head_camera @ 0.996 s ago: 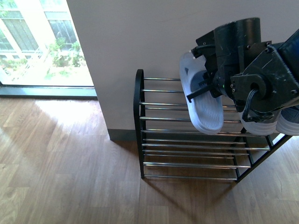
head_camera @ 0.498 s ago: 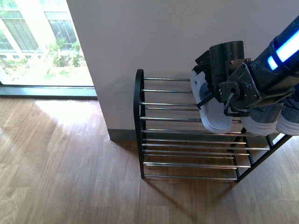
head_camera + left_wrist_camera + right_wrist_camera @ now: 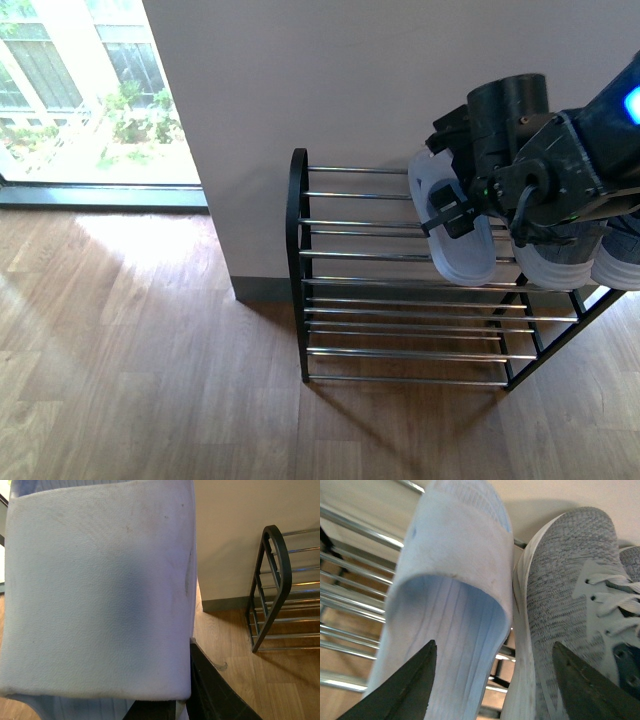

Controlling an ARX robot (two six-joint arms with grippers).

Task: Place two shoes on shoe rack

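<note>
Shoe rack [image 3: 400, 353]: at my 1 o'clock against the wall, with black side frames and silver rods.
Grey sneaker [image 3: 560, 595]: on the top tier, toe toward the wall.
Blue slide [image 3: 462, 255]: lying on the top rods, just beside the sneaker at its 9 o'clock.
Second slide [image 3: 100, 590]: off the floor, well apart from the rack.
My right claw [image 3: 452, 212]: released — fingers spread wide over the blue slide and sneaker.
My left claw [image 3: 185, 705]: grasping the second slide — only one dark finger shows clearly.

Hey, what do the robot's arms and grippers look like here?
The right arm is dark grey to black and blocky, with a cylindrical housing on top, a looped dark cable and a glowing blue light. The right gripper has black tapering wedge fingers. The left wrist view shows two black fingers, one mostly hidden.
</note>
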